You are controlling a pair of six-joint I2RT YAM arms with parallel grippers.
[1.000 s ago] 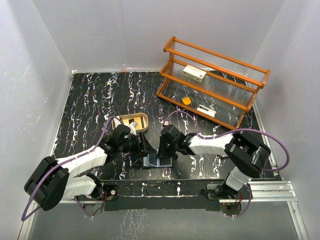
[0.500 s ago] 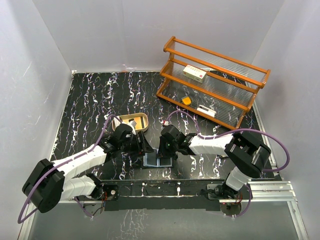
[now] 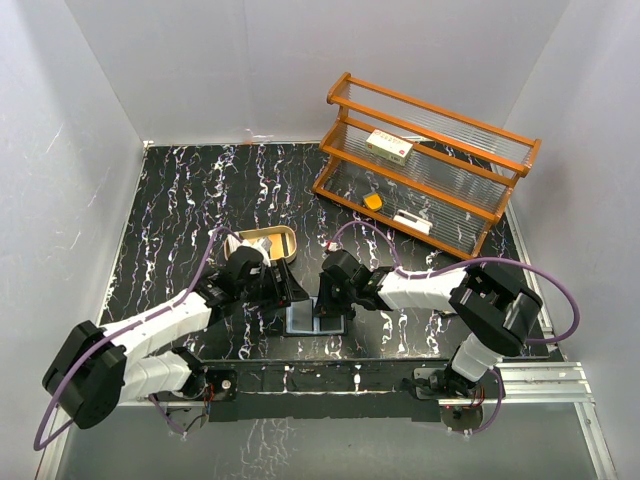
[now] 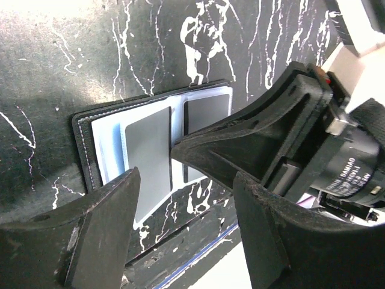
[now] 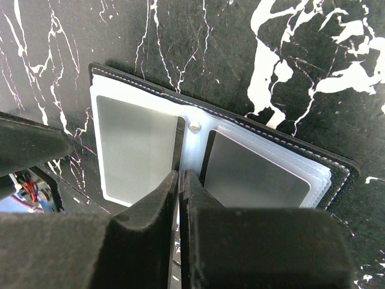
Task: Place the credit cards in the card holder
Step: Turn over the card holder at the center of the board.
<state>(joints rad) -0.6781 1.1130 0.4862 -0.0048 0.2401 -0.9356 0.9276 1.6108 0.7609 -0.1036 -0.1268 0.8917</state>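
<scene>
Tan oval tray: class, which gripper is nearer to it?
Left. The left gripper hangs just near-side of the tray; the right gripper is farther right, over the card holder.

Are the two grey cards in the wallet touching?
Apart. Right wrist view: a pale strip separates the left flat grey card from the right flat grey card inside the open black wallet.

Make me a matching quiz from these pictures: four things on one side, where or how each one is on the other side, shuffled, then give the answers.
Column one
1. left gripper
2. right gripper
3. card holder
4. white-and-red box

Column two
A. on the wooden rack
B. lying open on the table
C. fingers closed together
D. fingers spread apart

Pairs: 1-D, 2-C, 3-B, 4-A
</scene>
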